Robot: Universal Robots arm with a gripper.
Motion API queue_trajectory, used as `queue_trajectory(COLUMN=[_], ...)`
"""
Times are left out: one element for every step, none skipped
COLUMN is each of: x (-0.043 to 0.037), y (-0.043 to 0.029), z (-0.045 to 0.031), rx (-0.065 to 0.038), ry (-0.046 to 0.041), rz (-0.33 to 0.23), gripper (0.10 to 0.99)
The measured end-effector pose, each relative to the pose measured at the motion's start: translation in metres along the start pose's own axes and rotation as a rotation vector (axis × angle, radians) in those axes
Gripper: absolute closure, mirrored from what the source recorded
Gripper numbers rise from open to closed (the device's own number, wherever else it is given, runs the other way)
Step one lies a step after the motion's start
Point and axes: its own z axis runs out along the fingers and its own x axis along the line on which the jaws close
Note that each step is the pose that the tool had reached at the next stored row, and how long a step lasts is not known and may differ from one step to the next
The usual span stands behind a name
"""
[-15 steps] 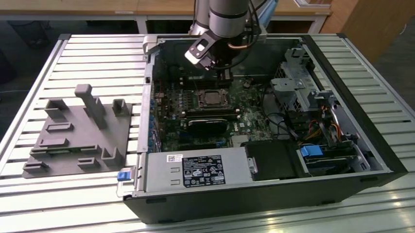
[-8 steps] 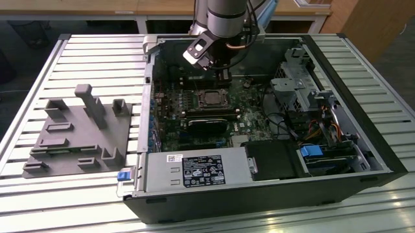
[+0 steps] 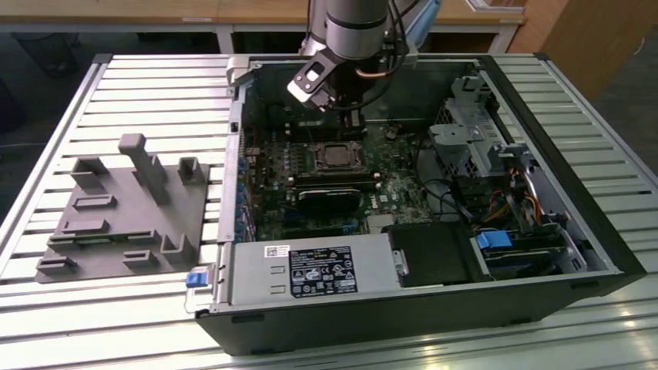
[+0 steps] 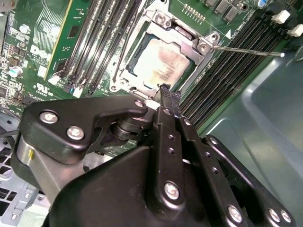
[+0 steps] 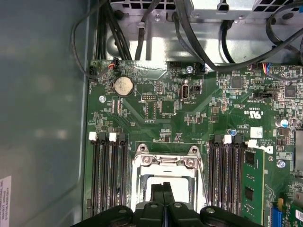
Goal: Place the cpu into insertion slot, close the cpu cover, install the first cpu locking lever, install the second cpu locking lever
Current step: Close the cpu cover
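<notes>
Evidently the lever stage is in hand. The small square cpu (image 4: 158,64) with its pale, smooth metal top sits in the black-and-silver-rimmed insertion slot (image 4: 124,78), and the thin stamped silver cpu cover (image 4: 204,45) lies flat over its edges. A slim steel wire lever (image 4: 246,50) juts out beside the socket, seemingly unlatched. The black gripper (image 4: 165,91) hovers just above the socket's edge, its narrow fingers (image 4: 163,109) pressed together and empty. Latching likely calls for a firm, controlled push on springy wire.
</notes>
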Motion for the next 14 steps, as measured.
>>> queue_trajectory(x=[0.0, 0.0, 0.0, 0.0001, 0.0001, 0.0001, 0.0001, 0.0001, 0.0001, 0.0001, 0.0001, 0.0001, 0.0001, 0.0001], y=[-0.0007, -0.0014, -0.0021, -0.0027, -0.0033, -0.0038, -0.0042, -0.0046, -0.005, -0.0053, -0.0056, -0.0059, -0.0062, -0.0064], z=[0.0, 0.0, -0.0001, -0.0001, -0.0001, -0.0001, -0.0002, -0.0002, -0.0002, -0.0002, -0.0002, -0.0002, -0.0002, -0.0002], rx=[0.0, 0.0, 0.0, 0.0, 0.0, 0.0, 0.0, 0.0, 0.0, 0.0, 0.0, 0.0, 0.0, 0.0], ry=[0.0, 0.0001, 0.0, 0.0, 0.0, 0.0, 0.0, 0.0, 0.0001, 0.0, 0.0, 0.0, 0.0, 0.0], rz=[0.0, 0.0, 0.0, 0.0, 0.0, 0.0, 0.0, 0.0, 0.0, 0.0, 0.0, 0.0, 0.0, 0.0], gripper=[0.969, 0.969, 0.969, 0.969, 0.969, 0.969, 0.969, 0.969, 0.969, 0.969, 0.969, 0.969, 0.969, 0.969])
